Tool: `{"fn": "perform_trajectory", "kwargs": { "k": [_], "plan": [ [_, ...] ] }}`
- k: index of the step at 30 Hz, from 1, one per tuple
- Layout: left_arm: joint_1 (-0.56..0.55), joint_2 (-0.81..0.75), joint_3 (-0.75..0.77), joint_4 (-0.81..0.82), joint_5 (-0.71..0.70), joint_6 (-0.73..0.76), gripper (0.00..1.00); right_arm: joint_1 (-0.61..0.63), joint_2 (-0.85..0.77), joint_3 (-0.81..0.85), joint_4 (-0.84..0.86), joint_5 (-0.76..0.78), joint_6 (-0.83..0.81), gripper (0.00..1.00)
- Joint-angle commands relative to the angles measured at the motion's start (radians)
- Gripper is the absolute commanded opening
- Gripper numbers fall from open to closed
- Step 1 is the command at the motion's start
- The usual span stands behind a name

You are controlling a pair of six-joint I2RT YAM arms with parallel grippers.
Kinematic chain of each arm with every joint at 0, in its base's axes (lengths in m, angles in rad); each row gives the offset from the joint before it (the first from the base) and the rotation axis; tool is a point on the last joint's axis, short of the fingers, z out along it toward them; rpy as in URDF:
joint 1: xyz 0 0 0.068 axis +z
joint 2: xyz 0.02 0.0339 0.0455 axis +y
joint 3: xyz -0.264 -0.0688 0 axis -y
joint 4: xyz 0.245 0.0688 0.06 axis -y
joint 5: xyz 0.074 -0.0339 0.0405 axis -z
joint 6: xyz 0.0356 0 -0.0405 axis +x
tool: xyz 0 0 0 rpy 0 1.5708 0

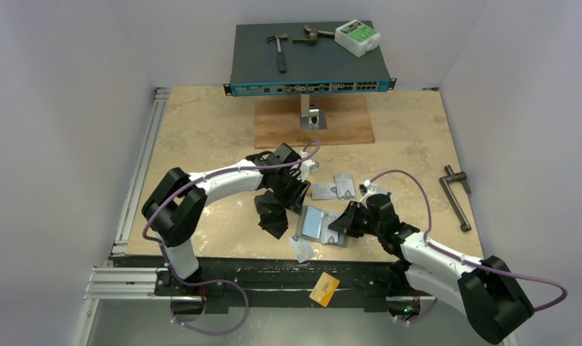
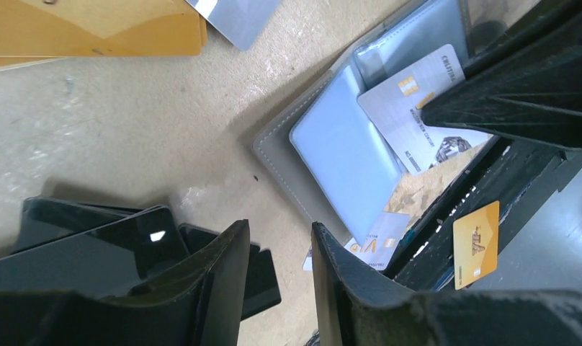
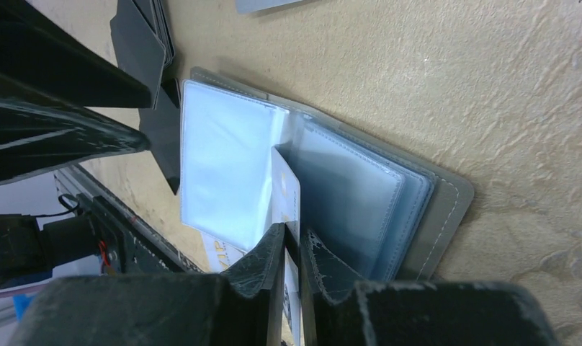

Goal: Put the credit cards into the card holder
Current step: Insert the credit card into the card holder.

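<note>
An orange-yellow card (image 1: 324, 288) is seen lying on the near rail (image 1: 259, 277). A white card (image 3: 286, 191) is clamped edgewise in the right gripper (image 3: 292, 238) at the open card holder (image 3: 446, 209); beyond, the left gripper (image 2: 281, 241) is spread, empty. Unpinned, the holder could be pushed away, the sleeve (image 3: 223, 173) missed.

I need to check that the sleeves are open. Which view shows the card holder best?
Right wrist: the open card holder fills the frame, its clear sleeves fanned out. Left wrist shows only part of it, with a card lying across. Top external shows it small, its sleeves indistinct.
</note>
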Motion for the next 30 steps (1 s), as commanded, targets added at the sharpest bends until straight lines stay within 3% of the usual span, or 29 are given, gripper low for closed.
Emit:
{"fn": "perform_trajectory", "kwargs": {
  "k": [1,4,10,15,23,30],
  "plan": [
    [0.015,-0.085,0.046,-0.056,-0.027,0.087,0.36,-0.005,0.015,-0.002,-0.015,0.036,-0.047,0.1],
    [0.013,-0.098,0.053,-0.07,-0.007,0.14,0.35,-0.005,0.028,0.009,-0.027,0.043,-0.052,0.11],
    [-0.021,-0.055,0.111,-0.134,0.141,0.287,0.33,-0.005,0.014,0.021,-0.054,0.056,-0.056,0.24],
    [-0.063,-0.007,0.137,-0.139,0.172,0.364,0.31,-0.005,-0.002,0.029,-0.086,0.06,-0.047,0.28],
    [-0.115,0.011,0.146,-0.147,0.092,0.467,0.3,-0.006,0.012,0.058,-0.137,0.065,-0.051,0.27],
    [-0.128,0.066,0.153,-0.146,0.023,0.524,0.28,-0.006,0.038,0.113,-0.199,0.038,-0.053,0.2]
  ]
}}
